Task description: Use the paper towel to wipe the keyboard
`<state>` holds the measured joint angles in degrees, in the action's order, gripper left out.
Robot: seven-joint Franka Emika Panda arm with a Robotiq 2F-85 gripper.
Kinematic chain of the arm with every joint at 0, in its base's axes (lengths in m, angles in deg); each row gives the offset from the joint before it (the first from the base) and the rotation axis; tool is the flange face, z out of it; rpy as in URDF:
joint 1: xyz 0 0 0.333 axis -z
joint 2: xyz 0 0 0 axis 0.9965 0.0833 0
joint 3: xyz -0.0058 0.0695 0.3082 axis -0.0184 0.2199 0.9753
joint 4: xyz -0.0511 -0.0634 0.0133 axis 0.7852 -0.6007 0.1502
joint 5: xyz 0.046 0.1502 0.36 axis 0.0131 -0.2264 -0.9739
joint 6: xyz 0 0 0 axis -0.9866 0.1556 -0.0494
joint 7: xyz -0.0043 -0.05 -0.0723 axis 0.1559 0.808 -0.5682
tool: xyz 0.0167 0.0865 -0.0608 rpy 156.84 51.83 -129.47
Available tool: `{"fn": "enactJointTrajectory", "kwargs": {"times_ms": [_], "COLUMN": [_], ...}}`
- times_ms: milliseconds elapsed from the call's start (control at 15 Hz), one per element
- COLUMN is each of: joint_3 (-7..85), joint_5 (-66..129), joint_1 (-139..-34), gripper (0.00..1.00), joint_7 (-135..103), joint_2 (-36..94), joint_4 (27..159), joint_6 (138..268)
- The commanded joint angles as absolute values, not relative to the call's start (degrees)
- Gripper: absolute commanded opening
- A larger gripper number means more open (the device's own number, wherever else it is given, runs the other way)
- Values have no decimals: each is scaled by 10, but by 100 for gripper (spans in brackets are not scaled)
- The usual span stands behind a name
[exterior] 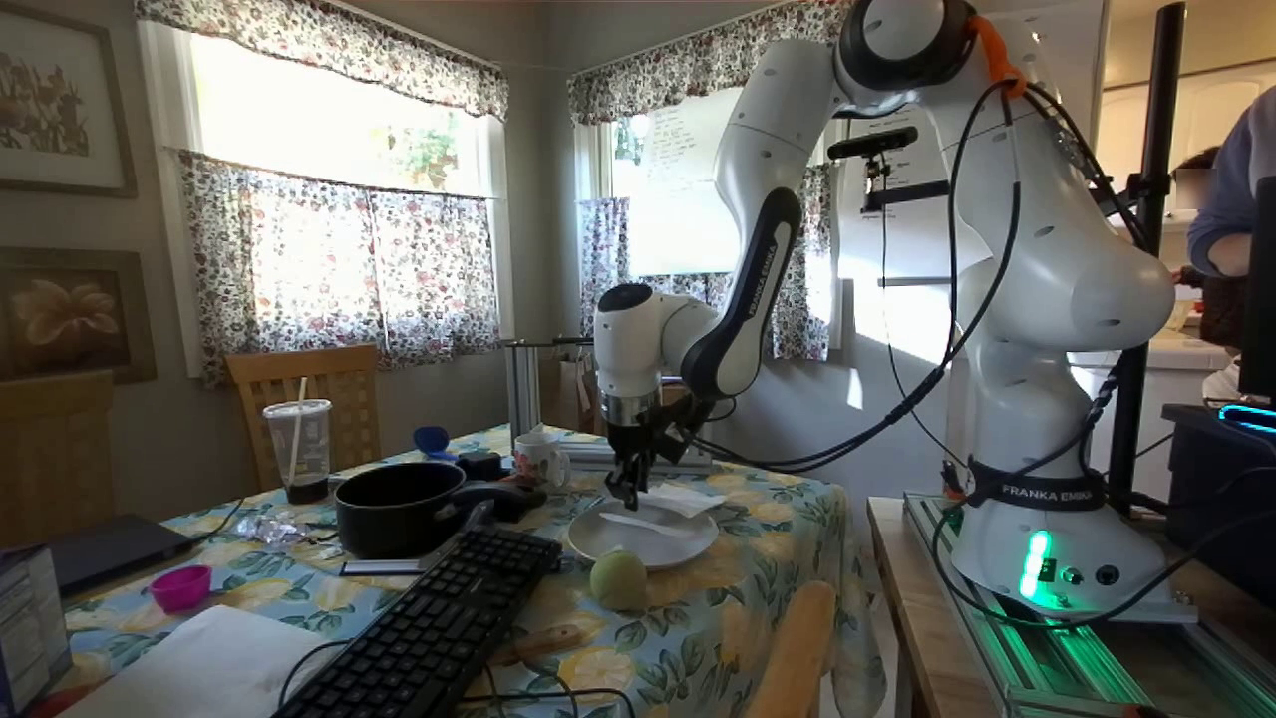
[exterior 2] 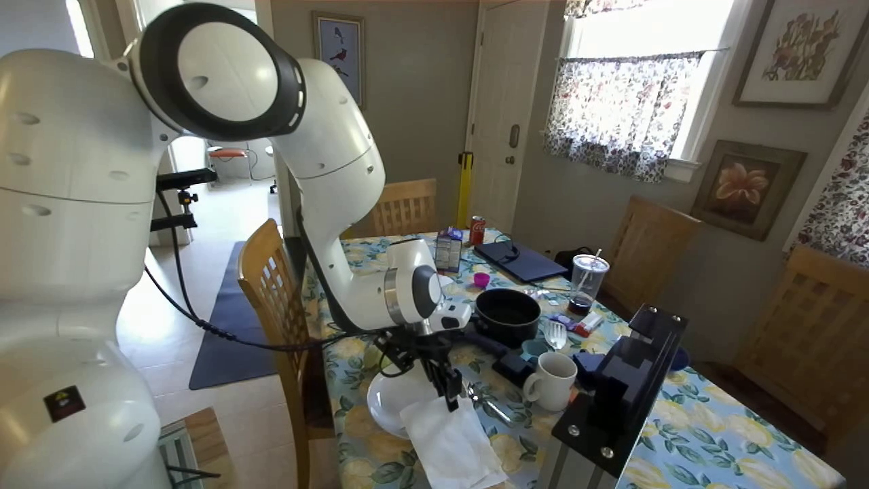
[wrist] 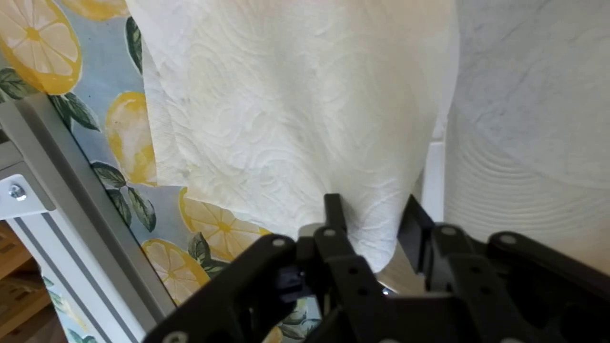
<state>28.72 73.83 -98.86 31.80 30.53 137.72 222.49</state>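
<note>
White and embossed, a thin rectangular paper towel (wrist: 267, 124) lies under your black two-fingered gripper (wrist: 371, 214), spread partly over the rim of a round white shallow plate (exterior 2: 388, 407) and partly on the blue, lemon-patterned tabletop (exterior 2: 726, 421). The jaws stand partway apart, one finger on each side of a rounded fold at the towel's edge; paper fills much of the gap, though you cannot tell from the wrist view whether either finger presses on it, and no firm hold shows. A long black rectangular keyboard (exterior: 434, 618) lies near the plate in an exterior view, the towel apart from it, so the wiping looks yet to begin. Expect the sheet to handle as next to weightless, limp and easily torn, with enough texture not to slip. That fold is probably your best place to take hold: a pinch set well in from the edge should gather a soft wad that meets the keyboard ahead of bare fingertips, while a nip at the margin may pull free. Mind the slim white knife (exterior: 638, 524) on the plate, which could be caught with the paper, and the round pale-green ball or fruit (exterior: 618, 581) just beside the plate, which a hanging corner could brush.
</note>
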Motion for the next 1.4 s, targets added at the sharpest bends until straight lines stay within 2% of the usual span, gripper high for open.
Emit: {"fn": "enactJointTrajectory", "kwargs": {"times_ms": [0,67,133,200,267,533,600,1333], "joint_3": [301,282,281,279,276,275,315,468], "joint_5": [763,758,759,762,769,776,780,800], "joint_1": [-978,-999,-1000,-1003,-1008,-1025,-995,-996], "gripper": [20,15,4,4,0,0,0,0], "joint_7": [340,338,339,340,346,355,352,352], "joint_2": [293,292,289,284,279,223,206,187], "joint_4": [1379,1381,1383,1385,1386,1406,1406,1292], "joint_6": [2215,2221,2221,2222,2219,2189,2187,2102]}}
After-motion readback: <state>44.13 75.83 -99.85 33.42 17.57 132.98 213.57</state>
